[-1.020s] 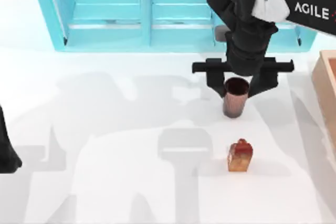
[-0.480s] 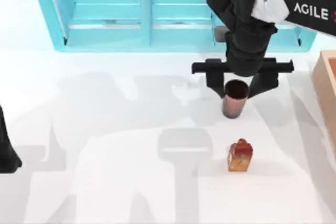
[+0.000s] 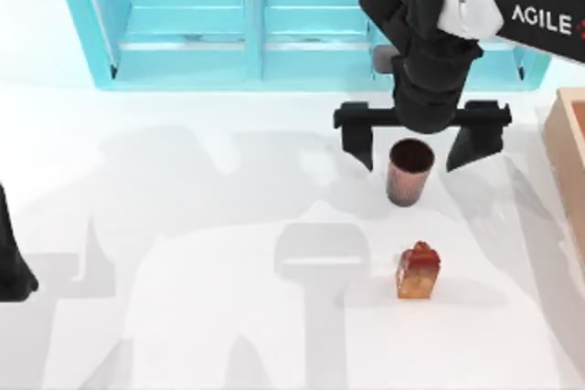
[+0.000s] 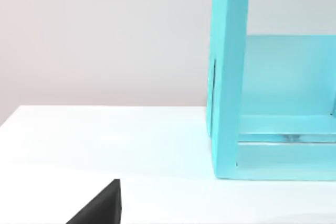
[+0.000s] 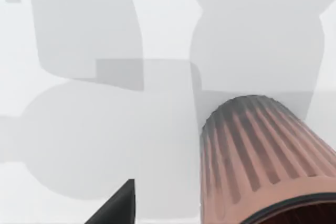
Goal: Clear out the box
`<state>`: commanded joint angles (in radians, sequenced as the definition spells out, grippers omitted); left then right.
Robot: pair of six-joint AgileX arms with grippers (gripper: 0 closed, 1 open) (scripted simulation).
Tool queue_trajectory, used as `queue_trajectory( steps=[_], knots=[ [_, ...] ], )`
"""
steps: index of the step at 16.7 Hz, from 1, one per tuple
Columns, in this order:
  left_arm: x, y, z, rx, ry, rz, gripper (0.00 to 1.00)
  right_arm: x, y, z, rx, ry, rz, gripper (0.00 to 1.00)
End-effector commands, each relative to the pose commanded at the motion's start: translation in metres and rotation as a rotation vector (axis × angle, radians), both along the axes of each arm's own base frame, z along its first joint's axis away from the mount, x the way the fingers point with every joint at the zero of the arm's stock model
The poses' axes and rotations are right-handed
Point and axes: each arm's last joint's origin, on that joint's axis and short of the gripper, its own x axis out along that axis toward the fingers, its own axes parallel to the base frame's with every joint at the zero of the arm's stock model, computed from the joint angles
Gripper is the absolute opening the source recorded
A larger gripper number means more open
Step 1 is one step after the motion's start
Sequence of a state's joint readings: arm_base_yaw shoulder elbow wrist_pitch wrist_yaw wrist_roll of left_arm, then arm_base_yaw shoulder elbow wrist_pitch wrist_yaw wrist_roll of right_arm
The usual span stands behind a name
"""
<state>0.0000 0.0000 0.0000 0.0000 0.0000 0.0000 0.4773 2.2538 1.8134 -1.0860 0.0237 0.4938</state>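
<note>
The box (image 3: 569,148), tan with a darker inside, shows partly at the table's right edge. A ribbed copper-brown cup (image 3: 409,171) stands upright on the table left of it. My right gripper (image 3: 411,157) hangs over the cup, open, its fingers spread wide on either side and apart from the cup's walls. In the right wrist view the cup (image 5: 257,156) sits close below the camera, with one dark fingertip (image 5: 118,205) off to its side. A small red-and-orange block-shaped item (image 3: 418,271) lies on the table nearer the front. My left arm (image 3: 11,262) is parked at the left edge.
A large turquoise shelf unit (image 3: 247,25) runs along the back of the table, just behind the right arm; its end wall (image 4: 228,77) appears in the left wrist view. White tabletop stretches across the middle and left.
The right gripper's fingers have spread apart and let go of the cup, which stays standing where it was. The left arm has not moved.
</note>
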Motion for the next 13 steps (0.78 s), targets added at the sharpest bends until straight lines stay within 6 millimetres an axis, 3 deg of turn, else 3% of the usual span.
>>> queue_trajectory(
  steps=[7, 13],
  knots=[
    [0.000, 0.000, 0.000, 0.000, 0.000, 0.000, 1.00, 0.001, 0.000, 0.002, -0.003, 0.002, -0.002, 1.00],
    [0.000, 0.000, 0.000, 0.000, 0.000, 0.000, 1.00, 0.005, 0.003, 0.043, -0.008, 0.006, -0.002, 1.00]
  ],
)
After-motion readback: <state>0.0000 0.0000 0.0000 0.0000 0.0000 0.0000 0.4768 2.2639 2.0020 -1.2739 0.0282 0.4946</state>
